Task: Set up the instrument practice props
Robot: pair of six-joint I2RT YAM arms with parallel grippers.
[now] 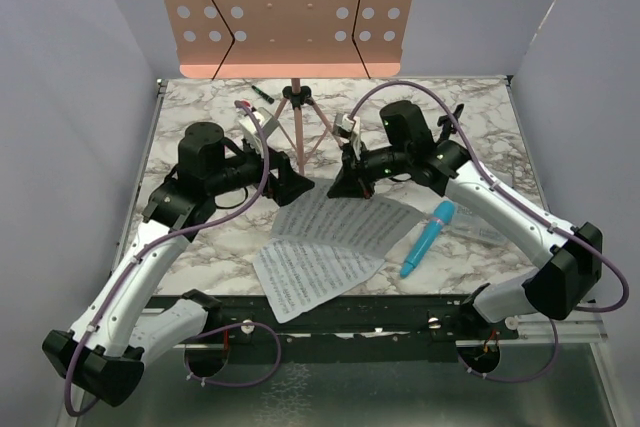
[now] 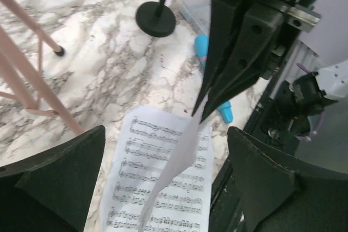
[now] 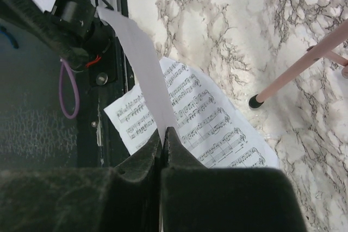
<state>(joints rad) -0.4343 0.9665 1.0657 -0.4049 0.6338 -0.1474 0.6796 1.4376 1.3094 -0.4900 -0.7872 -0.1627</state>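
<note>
Right gripper [image 3: 163, 134]: jaws pressed together, pinching one sheet-music page [image 3: 140, 63] by its edge. The page rises off the table and curls toward the near rail. From the left wrist view, the pinch sits at the two black fingertips, with the page hanging below.

Left gripper [image 2: 166, 134]: jaws spread wide, gripping nothing. The hanging page passes between its fingers [image 2: 65, 172] with a gap on each side.

The two grippers face each other tip to tip over mid-table, close together.

Below them is the other sheet-music page [image 1: 330, 247], lying flat. The nearest corner juts past the table's [image 1: 190, 112] near edge onto the black rail.

Pink music stand [image 1: 290, 7] is at the back centre, desk upright and bare of paper. Its tripod legs [image 1: 300, 122] splay just behind the grippers. One rubber foot [image 3: 254, 101] is close to the flat page, not touching.

Blue toy microphone [image 1: 428, 239] lies flat to the right of the pages, just inside the right forearm.

Black mic stand [image 2: 156, 19] stands upright on its round base at the right rear. It is mostly hidden behind the right arm in the top view.

A clear plastic item [image 2: 193, 5] sits beside that base, too blurred to tell what it is.

Small black-green stick [image 1: 262, 94] lies at the back, under the stand's desk.

Open room: bare marble at the left rear, and along the right edge beyond the arm. White walls close three sides.
</note>
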